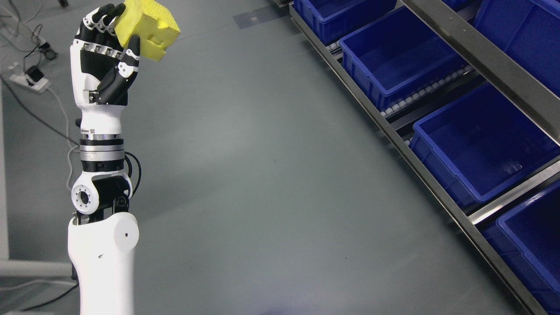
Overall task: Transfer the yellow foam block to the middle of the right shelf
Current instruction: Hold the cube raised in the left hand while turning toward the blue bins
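A grey-green floor (262,183) fills most of the view. Along its right edge runs a slanted metal shelf rack (442,183) carrying deep blue plastic bins (477,144), the nearest middle one empty. The white and black left hand (105,61) stands raised at the upper left, its fingers (99,19) closed on the yellow foam block (148,28), held high and well apart from the rack. The block looks light, soft and compressible; a hold across its broad faces should suit.

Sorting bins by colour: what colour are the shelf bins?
Blue bins, clearest in the head view.
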### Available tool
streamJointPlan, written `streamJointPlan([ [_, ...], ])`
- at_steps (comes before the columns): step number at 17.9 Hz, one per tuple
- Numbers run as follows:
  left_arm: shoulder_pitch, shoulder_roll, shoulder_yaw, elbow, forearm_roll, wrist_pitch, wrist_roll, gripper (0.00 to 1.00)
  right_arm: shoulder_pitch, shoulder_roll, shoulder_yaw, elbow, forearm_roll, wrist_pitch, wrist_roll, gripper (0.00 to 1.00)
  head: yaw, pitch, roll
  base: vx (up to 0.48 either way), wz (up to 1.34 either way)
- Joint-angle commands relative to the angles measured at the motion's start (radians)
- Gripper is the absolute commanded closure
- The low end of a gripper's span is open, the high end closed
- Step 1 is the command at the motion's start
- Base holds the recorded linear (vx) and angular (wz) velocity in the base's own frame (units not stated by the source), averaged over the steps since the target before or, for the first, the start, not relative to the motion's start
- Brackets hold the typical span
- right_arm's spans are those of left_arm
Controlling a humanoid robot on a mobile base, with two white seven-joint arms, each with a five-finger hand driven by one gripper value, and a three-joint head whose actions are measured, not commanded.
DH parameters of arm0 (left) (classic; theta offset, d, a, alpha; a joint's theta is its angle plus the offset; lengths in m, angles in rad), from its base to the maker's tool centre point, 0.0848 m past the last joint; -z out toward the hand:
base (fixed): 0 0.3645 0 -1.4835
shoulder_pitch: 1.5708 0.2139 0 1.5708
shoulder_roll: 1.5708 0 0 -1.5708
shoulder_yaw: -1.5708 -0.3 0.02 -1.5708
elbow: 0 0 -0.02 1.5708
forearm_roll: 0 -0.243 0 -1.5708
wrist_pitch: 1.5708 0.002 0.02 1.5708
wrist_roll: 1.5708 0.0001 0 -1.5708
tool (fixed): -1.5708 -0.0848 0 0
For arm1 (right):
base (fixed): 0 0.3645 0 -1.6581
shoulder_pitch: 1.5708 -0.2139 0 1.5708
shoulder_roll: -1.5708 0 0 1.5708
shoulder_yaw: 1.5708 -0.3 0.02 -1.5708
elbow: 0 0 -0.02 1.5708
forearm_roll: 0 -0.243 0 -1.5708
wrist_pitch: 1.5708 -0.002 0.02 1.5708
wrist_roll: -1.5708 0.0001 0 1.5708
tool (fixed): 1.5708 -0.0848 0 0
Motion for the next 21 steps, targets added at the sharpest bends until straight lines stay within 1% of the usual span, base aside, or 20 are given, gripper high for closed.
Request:
streamJointPlan([
  [1,0.000,0.017,-0.008,0.003,-0.001,-0.003,0.000,0.66,0.002,-0.017,0.000,-0.017,0.003,0.000,-0.001,0.00,0.0000,0.000,0.000,0.556,-0.40],
  [5,0.002,0.017,-0.032,0.001,-0.001,-0.004,-0.003,0.66,0.002,-0.017,0.000,-0.017,0.003,0.000,-0.001,0.00,0.0000,0.000,0.000,0.544,-0.44],
  [13,-0.016,0.017,-0.216,-0.008,-0.008,-0.002,-0.024,0.66,0.002,-0.017,0.000,-0.017,0.003,0.000,-0.001,0.00,0.0000,0.000,0.000,0.554,-0.39],
  [18,-0.087,0.017,-0.342,-0.008,-0.039,0.009,-0.024,0.66,0.002,-0.017,0.000,-0.017,0.003,0.000,-0.001,0.00,0.0000,0.000,0.000,0.417,-0.41],
  [19,-0.113,0.017,-0.359,-0.009,-0.045,0.025,-0.023,0.66,0.002,-0.017,0.000,-0.017,0.003,0.000,-0.001,0.00,0.0000,0.000,0.000,0.392,-0.42],
  [21,-0.162,0.017,-0.364,-0.013,-0.064,0.125,-0.017,0.66,0.002,-0.017,0.000,-0.017,0.003,0.000,-0.001,0.00,0.0000,0.000,0.000,0.314,-0.43],
])
